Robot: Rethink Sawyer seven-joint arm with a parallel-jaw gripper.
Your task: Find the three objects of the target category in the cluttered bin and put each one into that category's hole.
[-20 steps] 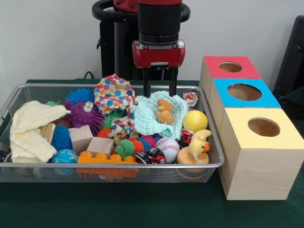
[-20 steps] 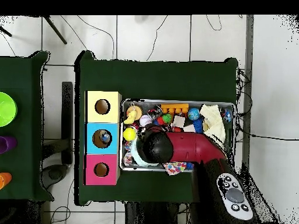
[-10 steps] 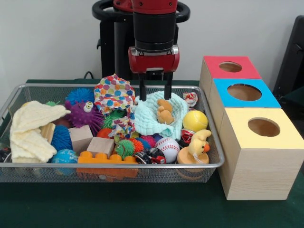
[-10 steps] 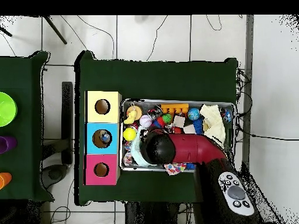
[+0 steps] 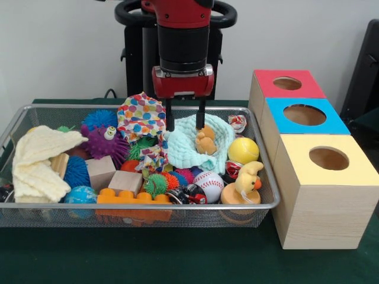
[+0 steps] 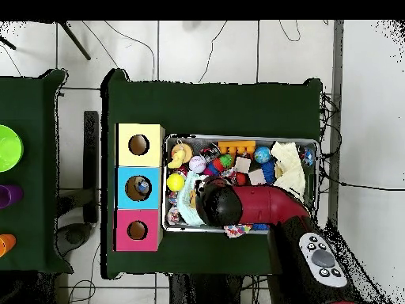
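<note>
Front view: I see the gripper spread wide and empty, fingertips dipping at the far edge of the mint cloth, one tip close by the spotted cloth. Overhead view: my arm hides the fingers; the mint cloth probably lies just boxward of them.

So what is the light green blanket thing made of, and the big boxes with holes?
The light green cloth looks like soft knitted or waffle-weave fabric: bumpy texture, floppy folds. The boxes seem to be pale wood, with visible grain on the sides and matte painted tops.
</note>
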